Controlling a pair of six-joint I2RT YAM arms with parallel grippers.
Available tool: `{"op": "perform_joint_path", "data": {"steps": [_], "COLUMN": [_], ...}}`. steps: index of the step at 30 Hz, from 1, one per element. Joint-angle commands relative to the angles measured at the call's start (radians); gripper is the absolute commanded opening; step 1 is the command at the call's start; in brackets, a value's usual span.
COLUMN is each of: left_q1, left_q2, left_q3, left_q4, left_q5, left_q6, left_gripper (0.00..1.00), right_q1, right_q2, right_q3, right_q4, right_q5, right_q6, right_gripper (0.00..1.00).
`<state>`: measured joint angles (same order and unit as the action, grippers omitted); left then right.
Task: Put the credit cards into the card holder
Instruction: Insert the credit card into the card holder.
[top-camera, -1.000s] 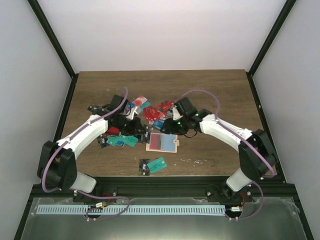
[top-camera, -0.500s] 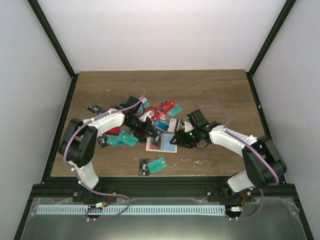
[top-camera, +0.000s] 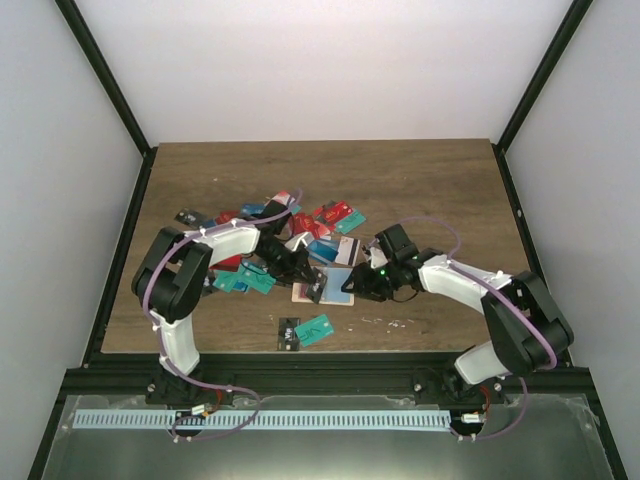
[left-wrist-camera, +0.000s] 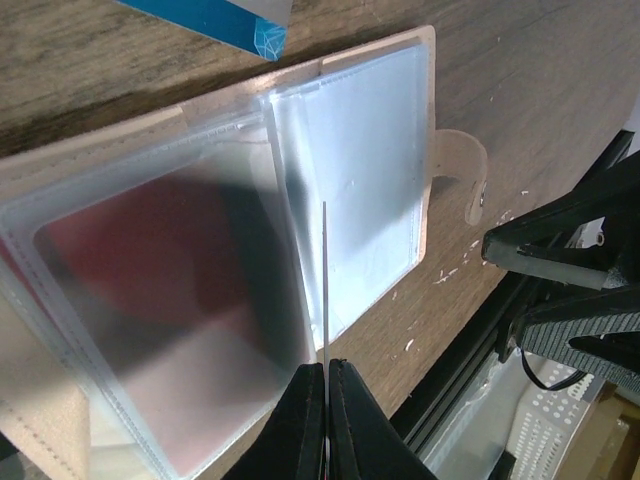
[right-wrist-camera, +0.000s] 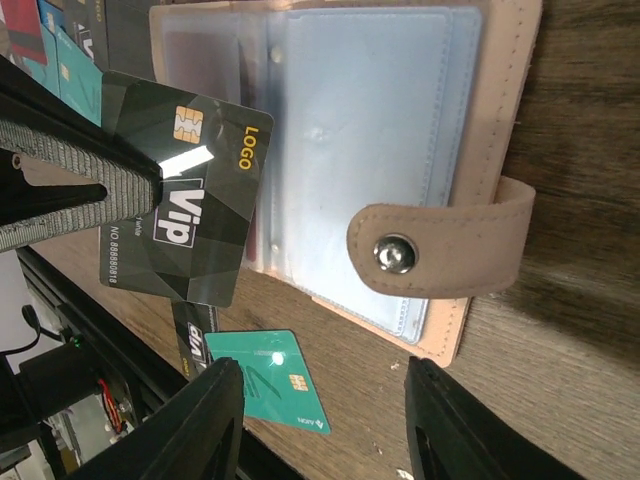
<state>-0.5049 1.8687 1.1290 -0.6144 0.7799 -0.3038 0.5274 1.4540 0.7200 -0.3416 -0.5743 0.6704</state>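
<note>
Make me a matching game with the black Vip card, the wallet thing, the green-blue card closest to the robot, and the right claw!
Things:
1. black Vip card
2. card holder
3. teal card nearest the arms' bases
4. right gripper

States:
A. open, holding nothing
B. lying flat on the table beside a black card
C. pinched in the shut left gripper
D. lying open, snap tab undone

Pairs: 1-C, 2-D, 3-B, 4-A
</note>
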Motion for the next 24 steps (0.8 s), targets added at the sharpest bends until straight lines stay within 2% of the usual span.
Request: {"op": "perform_joint_path", "data": {"steps": [1,24], "left_q1": [-0.003,-0.016], "left_q2": [0.028,0.086], "left_q3": [0.028,0.038], "left_q4": [0.011,0.089], "left_q5": [0.001,0.02], "left_q6": [0.031,0.007], "left_gripper": [0.04,0.04], "right_q1": [-0.006,-0.018], "right_q2": [0.025,0.126], "right_q3": [-0.005,-0.015], "right_q4": [0.019,0.06], "right_q5": [0.022,0.022], "right_q6": [0.001,-0.038], "right_gripper": [0.46,0.43]}}
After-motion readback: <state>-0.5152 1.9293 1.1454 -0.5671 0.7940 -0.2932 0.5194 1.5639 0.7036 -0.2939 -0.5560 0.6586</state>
